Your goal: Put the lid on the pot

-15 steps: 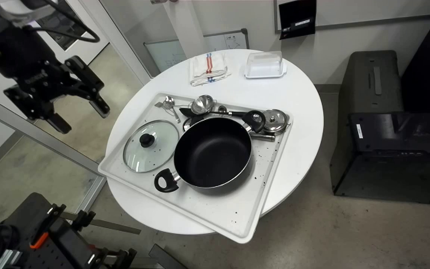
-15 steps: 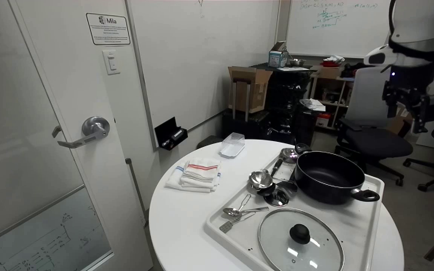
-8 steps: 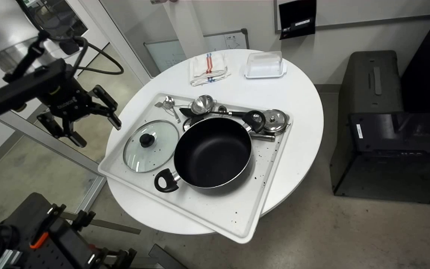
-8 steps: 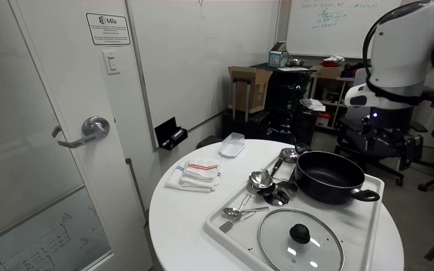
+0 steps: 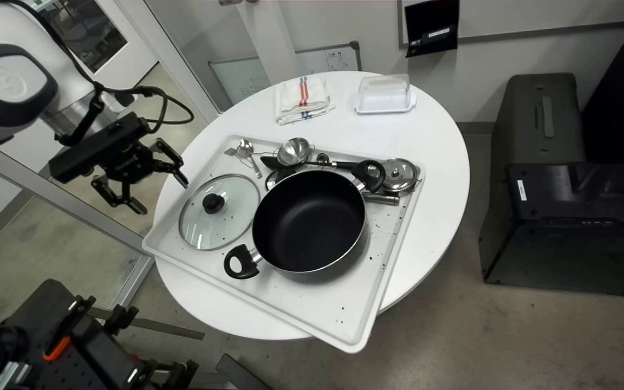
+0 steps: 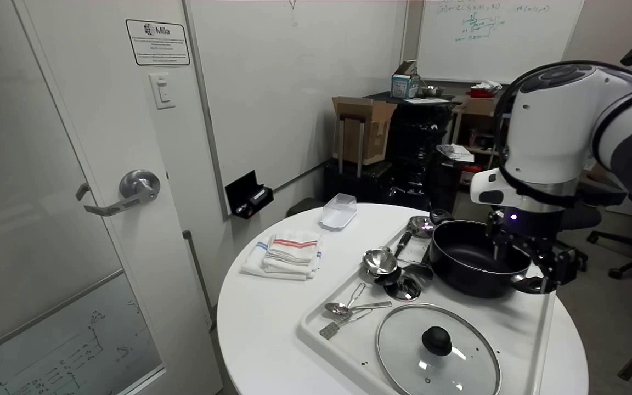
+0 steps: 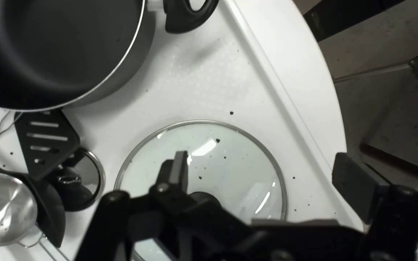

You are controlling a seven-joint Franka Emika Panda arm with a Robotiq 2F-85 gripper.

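Wrist view: gripper (image 7: 265, 177) in the foreground — fingers spread wide, pads well apart.
Lid (image 7: 230, 166): clear glass, flat on the tray (image 5: 323, 303); partly hidden by the gripper in the wrist view.
Knob (image 7: 206, 198): black, at the lid's centre; apart from the fingers in both exterior views.
Pot (image 5: 309, 221): black, upright on the tray, near the lid — a strip of tray lies between them.
Handles (image 5: 248, 264): two black loops, on opposite sides of the pot.
Spatula (image 7: 47, 130): black, slotted, beside the pot.
Strainer (image 7: 4, 210): metal, near the spatula.
Tray: white, raised rim, on the table (image 5: 444, 162); in an exterior view one corner juts past the table edge.
Towels (image 5: 301, 100): folded, striped red and blue, on the table beyond the tray.
Dish (image 5: 385, 97): clear cover, on the table near the towels.
Whiteboard (image 6: 508, 49): farthest back, bearing handwriting.
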